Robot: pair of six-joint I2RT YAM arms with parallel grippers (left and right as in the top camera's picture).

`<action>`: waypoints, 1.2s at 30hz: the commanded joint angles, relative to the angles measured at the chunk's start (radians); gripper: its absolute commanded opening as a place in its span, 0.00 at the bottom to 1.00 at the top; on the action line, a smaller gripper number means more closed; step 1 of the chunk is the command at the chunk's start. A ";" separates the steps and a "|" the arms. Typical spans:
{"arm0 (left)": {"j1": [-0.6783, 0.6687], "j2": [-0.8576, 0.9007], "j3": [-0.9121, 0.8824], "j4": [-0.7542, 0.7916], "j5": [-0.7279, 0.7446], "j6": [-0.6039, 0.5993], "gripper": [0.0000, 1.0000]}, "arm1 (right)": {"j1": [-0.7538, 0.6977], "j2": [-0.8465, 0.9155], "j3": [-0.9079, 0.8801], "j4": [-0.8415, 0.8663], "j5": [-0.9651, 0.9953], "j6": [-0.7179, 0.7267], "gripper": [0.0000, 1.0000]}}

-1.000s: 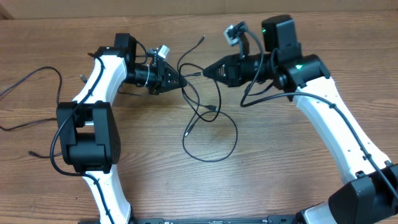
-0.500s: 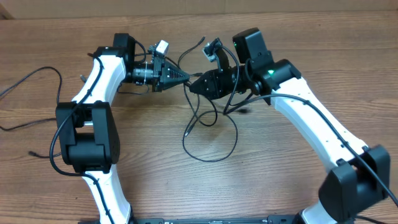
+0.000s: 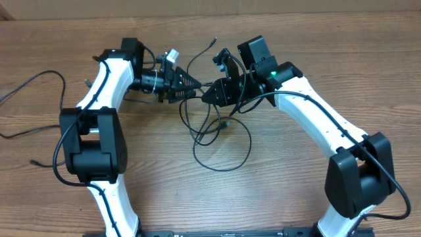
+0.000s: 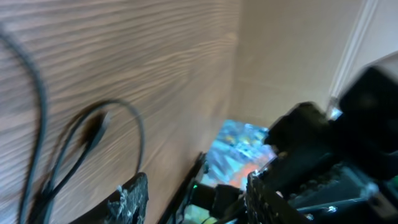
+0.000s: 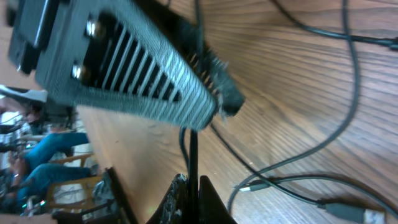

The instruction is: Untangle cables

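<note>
Several thin black cables [image 3: 217, 125] lie tangled in loops on the wooden table between my two arms, and one plug end [image 3: 214, 41] points toward the back. My right gripper [image 3: 205, 97] points left and is shut on one cable strand [image 5: 193, 155], which runs straight up out of its jaws [image 5: 189, 190]. My left gripper [image 3: 192, 91] points right, almost tip to tip with the right one. Its fingers stand apart in the left wrist view [image 4: 196, 190], with nothing between them. A cable loop with a plug [image 4: 96, 127] lies on the wood beside it.
Another thin black cable [image 3: 36, 82] lies loose at the table's far left. More strands and a plug [image 5: 339, 208] lie on the wood beneath the right gripper. A ribbed grey finger of the left gripper [image 5: 143, 68] sits close in front of the right wrist camera.
My right arm has swung left until its gripper nearly meets the left gripper. The left gripper has stayed about where it was. One cable loop under them has shifted slightly to the left.
</note>
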State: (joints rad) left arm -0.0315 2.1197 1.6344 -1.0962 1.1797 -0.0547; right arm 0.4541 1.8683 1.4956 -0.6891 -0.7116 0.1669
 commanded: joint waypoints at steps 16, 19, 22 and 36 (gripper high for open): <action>-0.009 0.005 0.010 -0.054 0.012 0.349 0.49 | 0.005 0.006 -0.006 0.034 0.142 0.130 0.04; -0.008 0.005 0.010 -0.070 0.021 0.453 0.56 | 0.005 0.006 -0.006 0.040 0.106 0.148 0.04; -0.009 0.005 0.010 -0.094 0.017 0.550 0.59 | 0.004 0.006 -0.006 0.062 0.017 0.148 0.04; -0.009 0.005 0.010 -0.201 0.008 0.853 0.42 | -0.043 0.006 -0.006 0.094 -0.300 0.148 0.06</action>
State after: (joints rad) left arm -0.0330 2.1197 1.6344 -1.2846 1.1595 0.6830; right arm 0.4133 1.8736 1.4956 -0.5983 -0.9264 0.3141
